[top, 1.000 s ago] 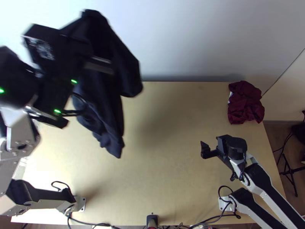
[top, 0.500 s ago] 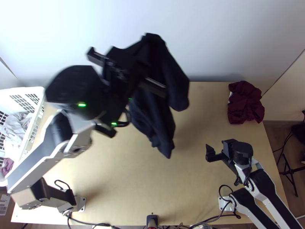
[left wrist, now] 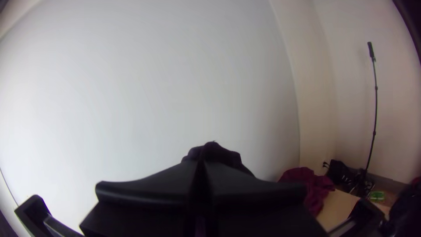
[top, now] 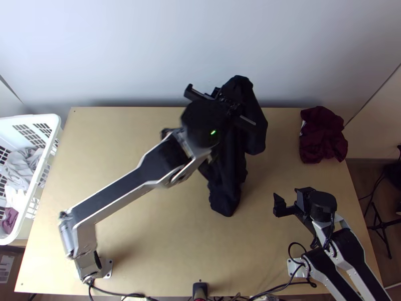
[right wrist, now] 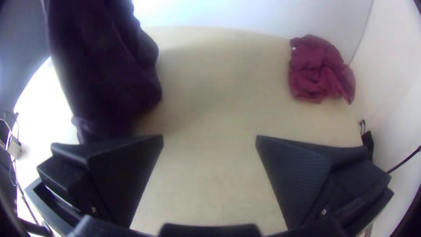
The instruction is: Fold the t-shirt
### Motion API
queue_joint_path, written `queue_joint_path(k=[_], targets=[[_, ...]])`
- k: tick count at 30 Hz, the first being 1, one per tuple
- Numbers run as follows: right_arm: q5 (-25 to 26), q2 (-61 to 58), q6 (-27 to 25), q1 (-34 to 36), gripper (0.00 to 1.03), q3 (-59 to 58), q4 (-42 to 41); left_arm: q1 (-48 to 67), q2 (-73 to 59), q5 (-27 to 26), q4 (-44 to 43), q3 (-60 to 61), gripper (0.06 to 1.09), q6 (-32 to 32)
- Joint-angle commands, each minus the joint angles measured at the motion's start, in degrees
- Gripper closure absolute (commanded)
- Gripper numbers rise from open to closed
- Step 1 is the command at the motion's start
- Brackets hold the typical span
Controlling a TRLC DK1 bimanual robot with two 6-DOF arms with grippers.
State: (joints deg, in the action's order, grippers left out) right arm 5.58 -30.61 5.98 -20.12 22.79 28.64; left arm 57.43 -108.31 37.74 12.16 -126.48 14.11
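Note:
My left gripper [top: 228, 103] is raised over the back middle of the table, with the dark t-shirt [top: 225, 178] hanging from it in a bunched length. In the left wrist view, my left gripper [left wrist: 201, 169] is shut on the dark cloth [left wrist: 214, 151], which bulges just past the fingertips. At the table's right side, my right gripper [top: 288, 203] stands apart from the shirt. The right wrist view has my right gripper [right wrist: 209, 140] open, nothing between its fingers, and the hanging dark shirt [right wrist: 101, 66] beyond it.
A maroon cloth [top: 323, 135] lies bunched at the table's back right corner. Off the left edge stands a white basket [top: 56, 131] with grey, white and maroon cloths. The wooden table [top: 165, 246] lies between the arms' bases, with cables along its near edge.
My left gripper has carried the hanging shirt from the left to the back middle, uncovering the basket. The right arm has shifted slightly right and toward the near edge, its gripper still open.

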Motion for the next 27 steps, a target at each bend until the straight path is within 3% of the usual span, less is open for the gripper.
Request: queue_joint_path(k=[1, 7, 13, 18, 19, 20, 22, 23, 27], targets=[[-0.22, 0.9, 0.0, 0.34, 0.05, -0.2, 0.27, -9.27, -6.91, -0.12, -2.58, 1.06, 1.05, -0.57], [-0.75, 0.29, 0.26, 0.34, 0.05, -0.37, -0.61, -20.08, -6.47, -0.91, -3.02, 6.24, 1.05, -1.54], [-4.44, -3.05, 0.61, -0.8, 0.05, -0.37, -2.63, -27.99, 2.14, -4.25, -11.11, 25.49, 1.05, -2.07], [-4.53, -4.72, -0.26, -1.15, 0.05, -0.37, -3.86, -27.11, 7.77, -7.24, -8.12, 36.48, 1.03, -4.09], [-4.97, -4.81, -0.44, -1.24, 0.05, -0.37, -3.86, -26.4, 9.96, -10.23, -5.13, 38.58, 0.86, -5.67], [-5.32, -4.9, -0.44, -1.24, 0.05, -0.37, -3.77, -26.05, 10.49, -10.49, -3.99, 38.94, 0.75, -6.02], [-6.29, -5.07, -0.53, -1.24, 0.04, -0.37, -3.77, -24.47, 12.6, -11.11, 1.2, 39.73, 0.19, -8.04], [-6.46, -5.16, -0.35, -1.15, 0.04, -0.29, -3.42, -23.68, 14.09, -11.28, 2.78, 40.43, 0.1, -9.01], [-8.22, -5.51, -0.09, -1.33, 0.04, 0.07, -3.07, -23.15, 19.19, -11.28, 4.45, 43.33, 0.1, -10.42]])
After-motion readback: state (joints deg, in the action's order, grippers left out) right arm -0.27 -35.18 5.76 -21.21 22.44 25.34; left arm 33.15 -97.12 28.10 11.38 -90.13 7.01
